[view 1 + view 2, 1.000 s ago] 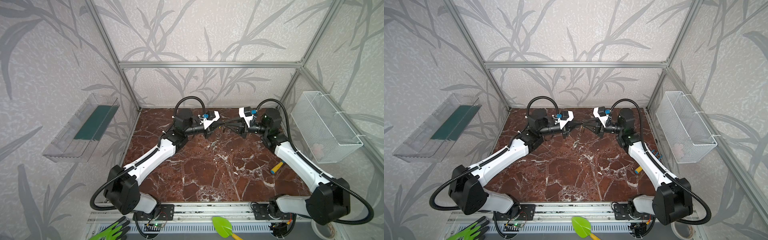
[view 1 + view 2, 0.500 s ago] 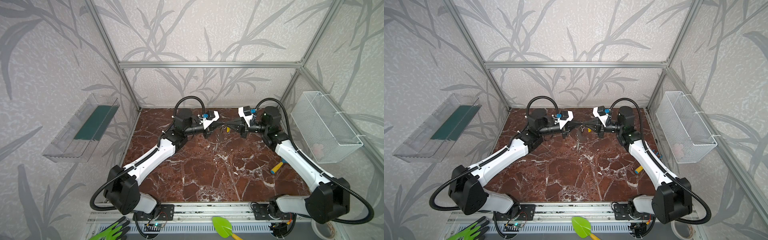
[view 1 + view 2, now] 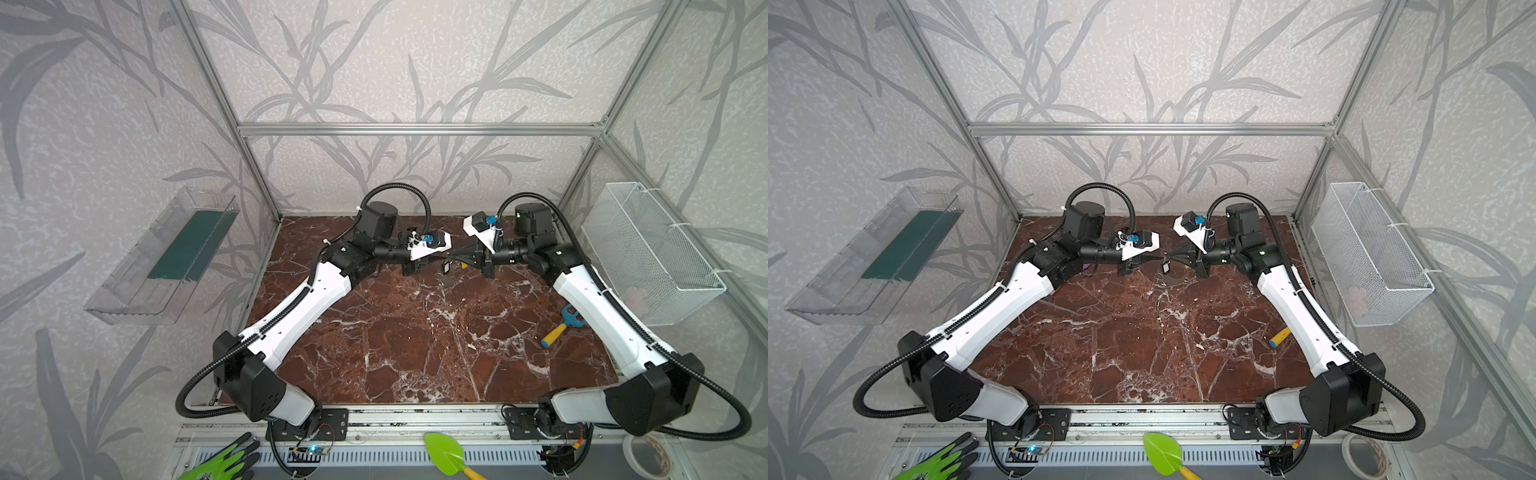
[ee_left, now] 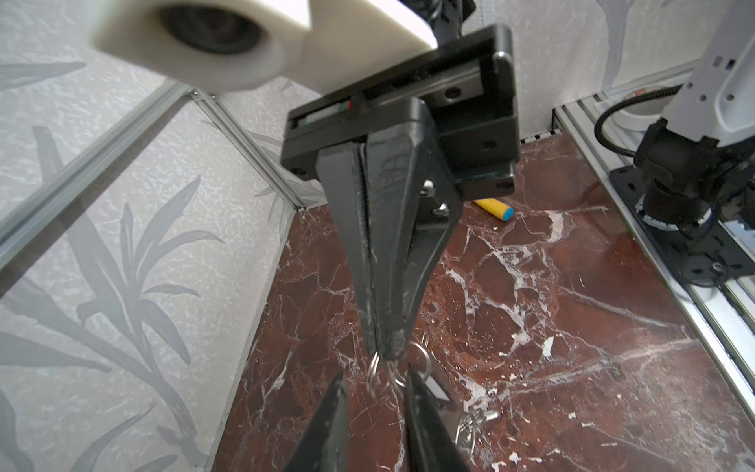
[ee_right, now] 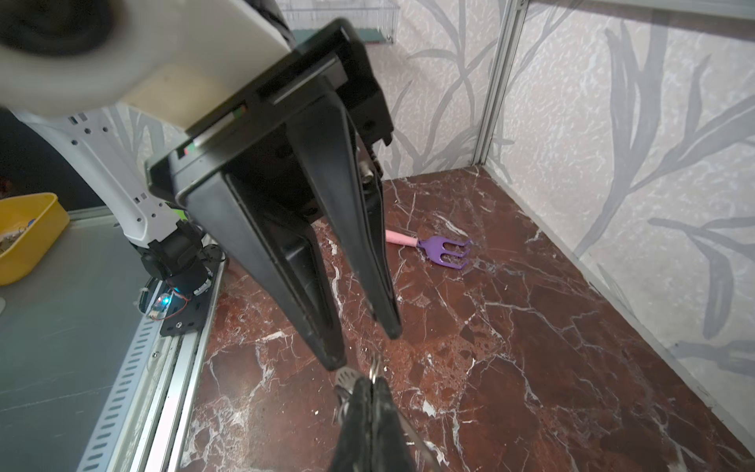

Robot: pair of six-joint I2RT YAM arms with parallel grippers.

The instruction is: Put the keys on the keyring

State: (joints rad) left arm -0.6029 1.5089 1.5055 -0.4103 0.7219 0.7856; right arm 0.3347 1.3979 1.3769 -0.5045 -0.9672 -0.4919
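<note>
light: bright, even | shadows: soft | wrist views: near parts blurred

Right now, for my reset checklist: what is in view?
bunch of small silvery metal keys: one, silver, pale tag, mid-air over red-brown marble tabletop
plastic toy tool: one, yellow handle, blue head, tabletop by right arm
plastic toy rake: one, purple, pink handle, tabletop near wall
plastic trowel: one, green, front ledge
work glove: one, green, front ledge
clear plastic tray: one, green liner, left wall
wire mesh basket: one, white, right wall
tape roll: one, pale, front right corner
plastic tub: one, yellow, past left arm
left end effector: one, black, open, at the keys
right end effector: one, black, shut on the keys
</note>
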